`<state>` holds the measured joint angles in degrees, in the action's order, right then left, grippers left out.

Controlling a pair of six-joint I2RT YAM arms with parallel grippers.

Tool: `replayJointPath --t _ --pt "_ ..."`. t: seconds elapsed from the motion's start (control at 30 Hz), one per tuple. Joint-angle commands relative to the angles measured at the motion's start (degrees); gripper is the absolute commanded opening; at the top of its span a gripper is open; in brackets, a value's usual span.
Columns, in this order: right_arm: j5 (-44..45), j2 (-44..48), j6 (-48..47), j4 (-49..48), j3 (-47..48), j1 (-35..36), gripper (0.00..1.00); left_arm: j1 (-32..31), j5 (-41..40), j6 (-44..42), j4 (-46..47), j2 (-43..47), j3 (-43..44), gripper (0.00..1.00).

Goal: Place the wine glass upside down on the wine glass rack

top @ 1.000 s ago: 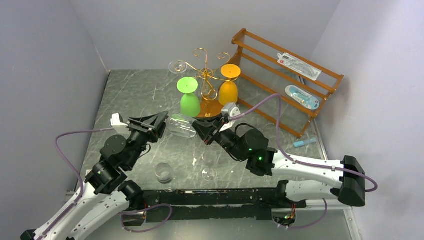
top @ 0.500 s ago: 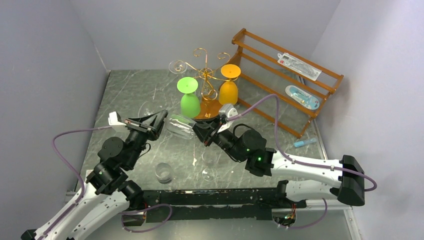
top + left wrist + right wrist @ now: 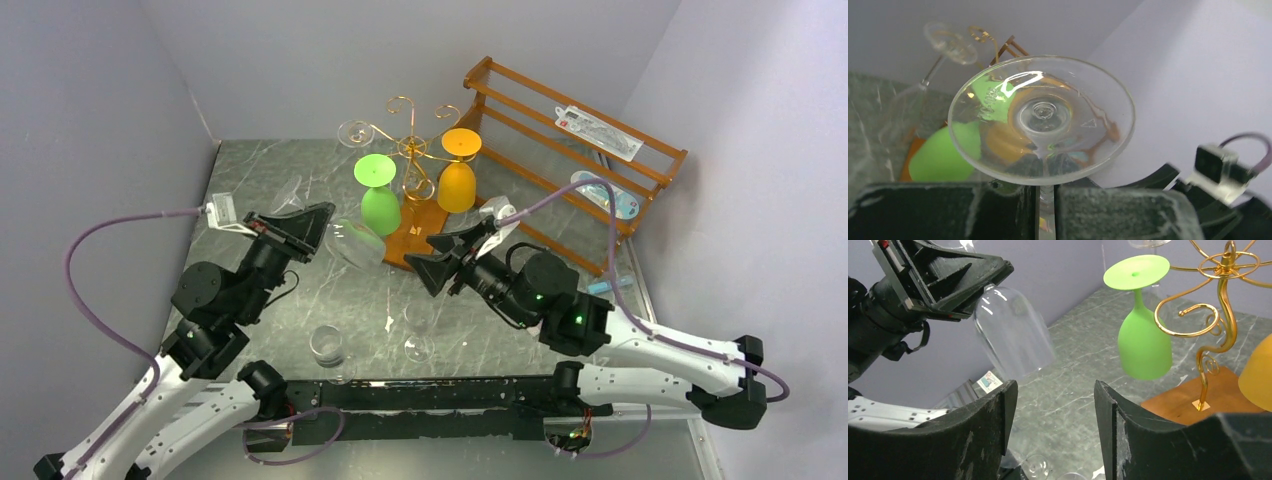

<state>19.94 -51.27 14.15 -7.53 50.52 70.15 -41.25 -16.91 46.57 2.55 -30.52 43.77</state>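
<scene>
A clear wine glass [image 3: 355, 243] hangs tilted in the air, bowl down and to the right, left of the rack. My left gripper [image 3: 300, 225] is shut on its stem [image 3: 1047, 197], just under the round foot [image 3: 1042, 117]. The bowl [image 3: 1013, 337] shows in the right wrist view with nothing touching it. My right gripper [image 3: 440, 262] stands open and empty, apart from the bowl, its fingers [image 3: 1003, 405] spread over the table. The wine glass rack [image 3: 405, 150] is gold wire on an orange-brown base [image 3: 425, 228]. A green glass [image 3: 378, 195] and an orange glass [image 3: 457, 170] hang on it upside down.
A clear glass [image 3: 352, 133] hangs on the rack's back-left arm. Two clear glasses [image 3: 328, 345] [image 3: 418, 330] are on the table near the arm bases. A brown slatted shelf [image 3: 530, 140] with packets stands at the back right. A blue item [image 3: 610, 285] lies by the right wall.
My left gripper closed on the stem and lifted slightly. My right gripper opened, let go of the bowl and drew back to the right.
</scene>
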Motion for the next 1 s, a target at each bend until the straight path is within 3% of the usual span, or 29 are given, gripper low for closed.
replayJointPath --t 0.0,0.27,0.5,0.63,0.97 --pt "-1.11 0.19 4.6 12.81 6.44 0.25 0.62 -0.05 13.13 -23.93 5.48 -3.48 4.82 0.05" --pt "-6.87 -4.92 14.81 17.09 16.75 0.25 0.64 -0.05 24.4 -37.92 5.31 -8.13 7.1 0.05" --pt "-7.18 -8.73 19.39 20.06 23.64 0.25 0.66 -0.01 37.2 -44.66 7.6 -8.99 6.49 0.05" --pt "-9.05 -7.62 23.11 16.19 22.3 0.25 0.7 -0.05 42.57 -45.85 11.4 -8.13 3.92 0.05" --pt "-10.91 -5.14 27.77 9.61 18.7 0.24 0.71 -0.02 47.34 -46.57 13.23 -8.62 2.51 0.05"
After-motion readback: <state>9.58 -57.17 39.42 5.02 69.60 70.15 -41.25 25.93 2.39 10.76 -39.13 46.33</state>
